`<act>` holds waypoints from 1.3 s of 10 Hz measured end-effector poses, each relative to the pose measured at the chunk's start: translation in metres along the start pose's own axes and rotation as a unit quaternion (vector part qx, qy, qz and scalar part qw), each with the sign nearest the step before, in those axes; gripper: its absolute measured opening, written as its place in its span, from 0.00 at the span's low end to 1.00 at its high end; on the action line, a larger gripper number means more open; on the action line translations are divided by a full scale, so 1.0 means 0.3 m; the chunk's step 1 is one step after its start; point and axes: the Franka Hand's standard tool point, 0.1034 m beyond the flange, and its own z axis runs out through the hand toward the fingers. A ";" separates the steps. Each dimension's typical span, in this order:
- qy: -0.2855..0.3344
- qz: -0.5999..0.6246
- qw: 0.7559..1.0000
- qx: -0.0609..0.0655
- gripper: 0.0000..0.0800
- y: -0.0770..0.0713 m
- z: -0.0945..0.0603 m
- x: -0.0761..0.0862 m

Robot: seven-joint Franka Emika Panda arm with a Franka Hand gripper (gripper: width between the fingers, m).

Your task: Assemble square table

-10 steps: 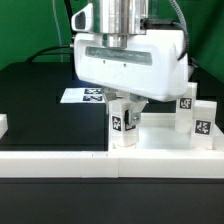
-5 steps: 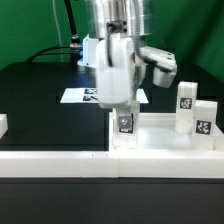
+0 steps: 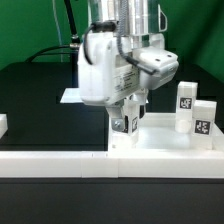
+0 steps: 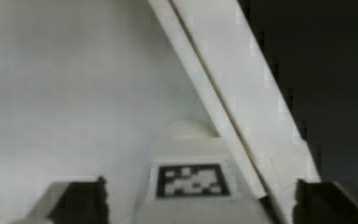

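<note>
The square table's white tray-like top [image 3: 160, 137] lies at the exterior view's right, behind the front wall. A short white tagged leg [image 3: 122, 126] stands upright in its near left corner. My gripper [image 3: 126, 110] hangs straight over that leg and is open. In the wrist view the leg [image 4: 195, 152] and its tag sit between my dark fingertips [image 4: 76, 201], with a gap on each side, and my gripper [image 4: 202, 206] touches nothing. The top's raised rim [image 4: 208, 70] runs diagonally past the leg. Two more tagged legs [image 3: 187, 101] [image 3: 203, 121] stand at the tray's right side.
A long white border wall [image 3: 70, 160] runs along the front of the black table. The marker board [image 3: 72, 97] lies flat behind my gripper, mostly hidden by it. A small white part [image 3: 3, 125] sits at the exterior view's left edge.
My gripper has turned about its vertical axis above the corner leg. Its jaws have spread and let go of the leg, which stays upright in the corner.
</note>
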 end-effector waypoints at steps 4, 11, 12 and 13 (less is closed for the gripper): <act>0.001 -0.221 0.975 0.014 0.81 0.005 -0.009 -0.011; 0.032 -0.614 0.789 0.011 0.81 -0.012 -0.019 -0.004; 0.032 -0.608 0.793 0.011 0.81 -0.012 -0.018 -0.005; 0.031 -0.601 0.799 0.011 0.70 -0.012 -0.018 -0.004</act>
